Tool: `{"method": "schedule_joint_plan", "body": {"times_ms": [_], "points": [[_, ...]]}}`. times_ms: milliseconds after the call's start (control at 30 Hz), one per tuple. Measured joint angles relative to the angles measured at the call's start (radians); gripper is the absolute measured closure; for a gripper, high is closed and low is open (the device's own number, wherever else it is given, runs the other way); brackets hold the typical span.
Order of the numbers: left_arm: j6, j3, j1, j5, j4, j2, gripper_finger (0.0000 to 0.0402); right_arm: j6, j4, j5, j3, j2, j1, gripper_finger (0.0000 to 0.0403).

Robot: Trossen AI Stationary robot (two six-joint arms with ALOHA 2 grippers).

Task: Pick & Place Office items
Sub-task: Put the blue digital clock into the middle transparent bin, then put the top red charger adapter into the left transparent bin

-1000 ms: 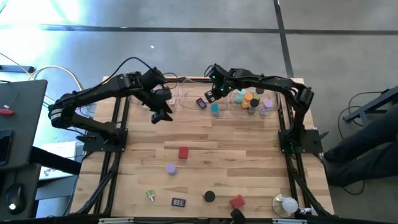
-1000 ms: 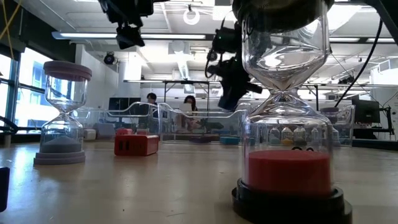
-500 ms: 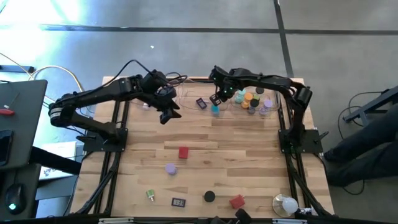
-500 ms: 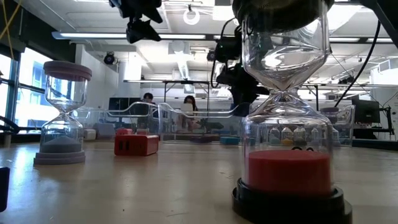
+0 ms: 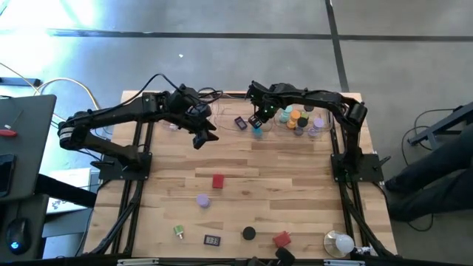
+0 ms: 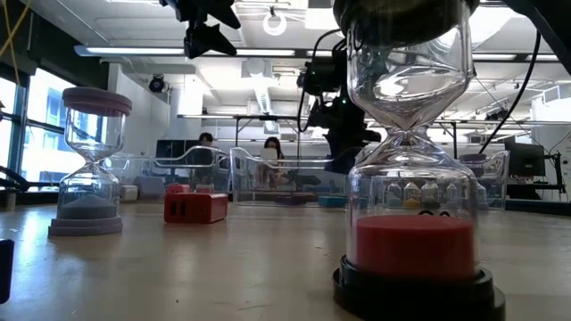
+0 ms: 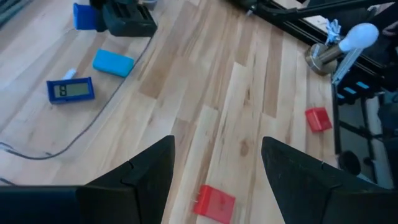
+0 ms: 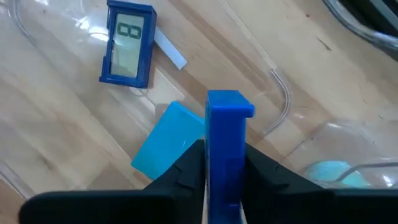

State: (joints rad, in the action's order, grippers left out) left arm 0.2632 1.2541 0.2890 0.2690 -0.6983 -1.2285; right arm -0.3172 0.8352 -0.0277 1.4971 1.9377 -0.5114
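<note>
- Right gripper [image 8: 222, 163] is what I'm working with: its fingers clasp a blue block [image 8: 226, 140] that stands upright between them, at the far side of the table over the clear tray [image 8: 298, 118].
- Right under it I see a light blue eraser-like piece [image 8: 168, 138] and a small blue digital timer [image 8: 129, 43] lying flat, close together but not touching the block.
- I judge this to be the placing step: I want to lower straight, keep the block clear of the light blue piece, and only spread the fingers once it rests.
- Left gripper [image 7: 214, 163] hangs with its fingers spread and nothing in them, above the wooden table [image 5: 295, 192], looking over a red block [image 7: 213, 203].
- Nearer the front edge, a second red block [image 5: 281, 239], a lilac cap [image 5: 202, 199] and a black cap [image 5: 249, 233] are well apart, not yet collected.
</note>
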Motion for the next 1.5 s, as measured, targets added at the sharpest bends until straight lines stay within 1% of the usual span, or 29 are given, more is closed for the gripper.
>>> {"method": "schedule_joint_plan", "body": {"times_ms": [133,267,433,533,700,833,933,1100,1167,1267,1367,1500], "points": [[0.0,0.0,-0.007,-0.013,0.019,0.0,0.0167,0.027,-0.008,0.0,0.0,0.0,-0.001,0.032],[0.031,0.0,-0.014,-0.011,0.023,0.0,0.0167,0.034,-0.065,0.0,0.0,0.0,0.006,0.0296],[0.033,0.0,-0.018,-0.01,0.023,0.0,0.0167,0.03,-0.094,-0.002,0.0,0.0,0.008,0.0249],[0.034,0.0,-0.019,-0.01,0.023,0.0,0.0167,0.03,-0.099,-0.041,0.0,0.0,0.012,0.0219],[0.041,0.0,-0.036,-0.008,0.019,0.0,0.0167,0.093,-0.135,-0.061,0.0,-0.028,0.018,0.0186],[0.007,-0.001,-0.042,0.014,0.014,0.0,0.0167,0.13,-0.182,-0.131,0.0,-0.085,0.045,0.0178],[-0.004,-0.001,-0.036,0.046,0.014,0.0,0.0167,0.162,-0.184,-0.156,0.0,-0.142,0.077,0.018],[-0.025,-0.001,-0.034,0.062,0.008,0.0,0.0167,0.181,-0.171,-0.16,0.0,-0.225,0.155,0.0181],[-0.042,-0.001,-0.034,0.062,0.008,0.0,0.0167,0.181,-0.159,-0.142,0.0,-0.246,0.18,0.0182],[-0.053,-0.001,-0.034,0.062,0.008,0.0,0.0167,0.181,-0.157,-0.127,0.0,-0.253,0.221,0.0182],[-0.046,-0.001,-0.034,0.061,0.008,0.0,0.0167,0.174,-0.153,-0.14,0.0,-0.253,0.242,0.0181],[-0.012,-0.001,-0.034,0.08,0.009,0.0,0.0167,0.153,-0.157,-0.221,0.0,-0.253,0.257,0.0164]]}}
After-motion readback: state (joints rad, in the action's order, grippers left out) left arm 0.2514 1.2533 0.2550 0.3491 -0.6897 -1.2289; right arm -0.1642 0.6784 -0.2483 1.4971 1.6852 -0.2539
